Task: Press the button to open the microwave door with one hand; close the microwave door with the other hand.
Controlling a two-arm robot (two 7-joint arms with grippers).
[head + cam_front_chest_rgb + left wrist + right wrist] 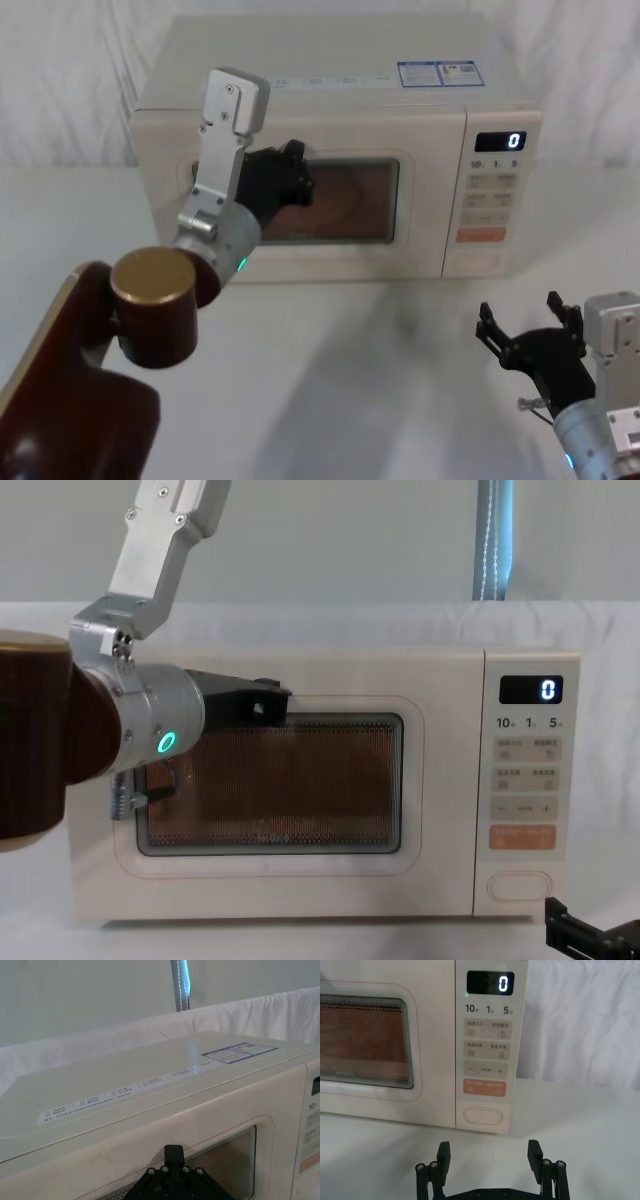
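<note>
Two tools are at work here, one low at the near right corner of the table, the other up against the oven's front. The right tool (490,1157) hovers just above the white table (380,360) with its fingers well apart, pointed toward the control strip. The button (483,1115) lies straight ahead of it and slightly higher, at the foot of that strip under the orange key (485,1088), its long axis running sideways along the panel. This arm is clearly the nearer one to the button, with bare table between them, so I judge a press would need a short forward reach, fingertips raised a little.

Farther back, the left tool (290,175) sits at the upper left part of the microwave door (410,780), at or just off the window's top edge; I cannot tell whether its fingers are apart or together. The door looks flush with the oven body, so it appears closed, and the display (490,983) reads zero.

The table is smooth and white. Behind the oven hangs pale cloth, and a blue-white strip (494,540) runs down the wall.
</note>
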